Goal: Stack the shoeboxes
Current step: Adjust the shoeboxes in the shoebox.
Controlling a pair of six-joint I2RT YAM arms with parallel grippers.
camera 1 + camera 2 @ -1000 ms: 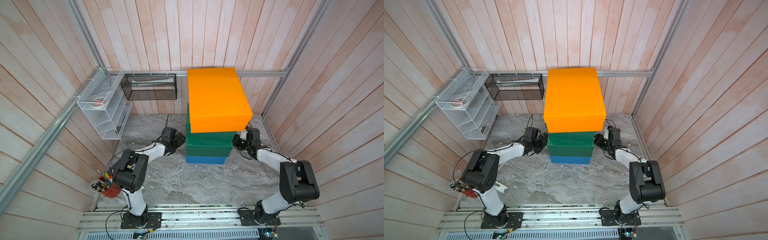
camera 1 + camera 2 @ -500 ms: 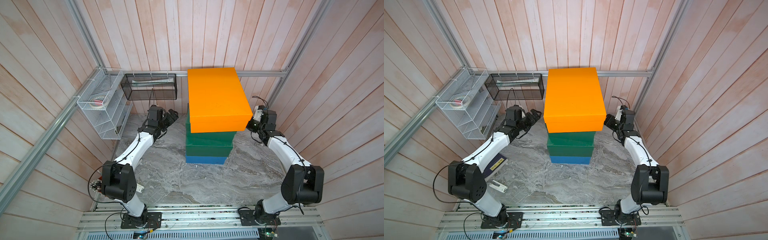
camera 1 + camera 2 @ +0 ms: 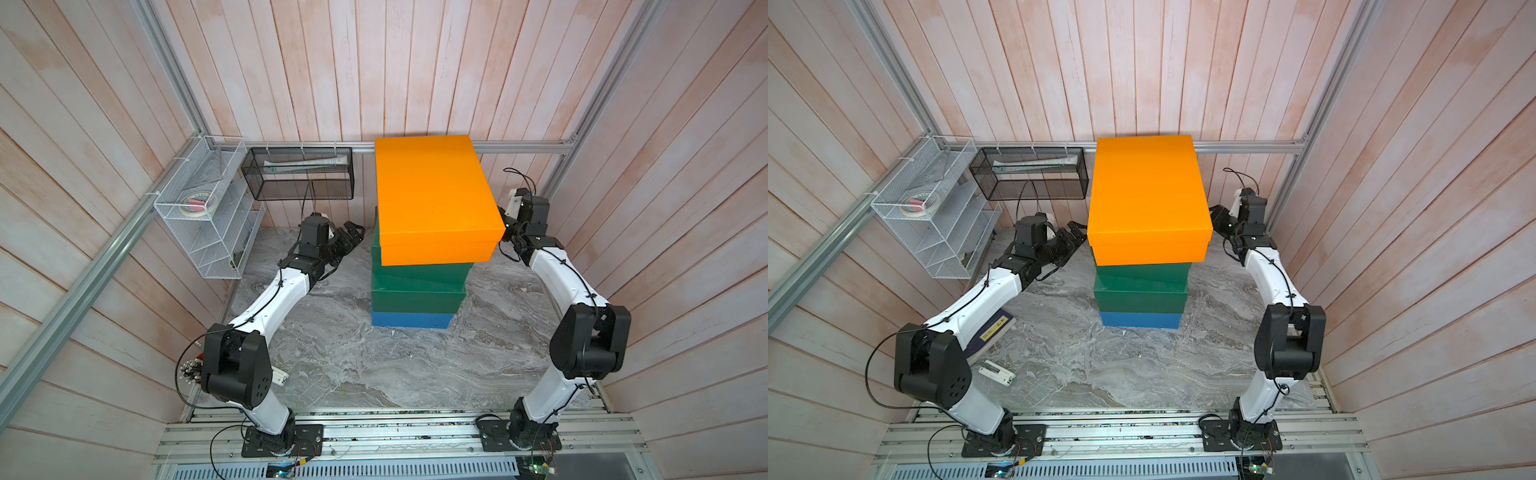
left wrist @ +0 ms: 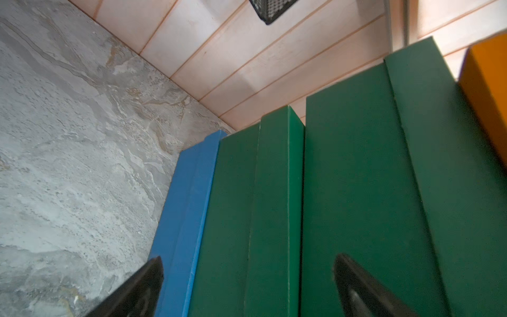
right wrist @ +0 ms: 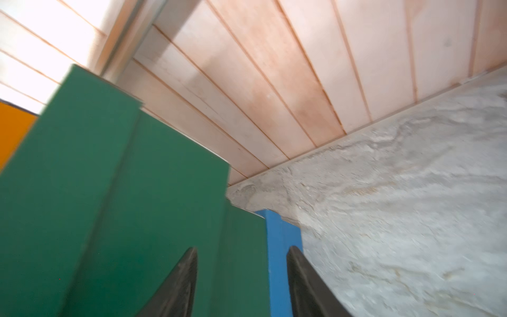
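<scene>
- Orange shoebox [image 3: 432, 195] is sitting atop two green shoeboxes [image 3: 415, 299] and a blue shoebox [image 3: 411, 320], all stacked on the marble table [image 3: 415, 374].
- Left gripper [image 4: 248, 259] is hovering beside the stack, jaws spread wide.
- Right gripper [image 5: 242, 249] is hovering at the opposite side, jaws partly spread, gripping nothing.

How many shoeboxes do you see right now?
4, in one stack: orange box on top, upper green box beneath, lower green box next, blue box on the table. None looks hidden.

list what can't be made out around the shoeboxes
Right gripper: fingertips behind the orange matte lidded box, in a top view.
Blue matte box: lid covered by dark green boxes, every view.
Thin navy yellow-labelled book: mostly under the left arm, a top view; text too small.
</scene>
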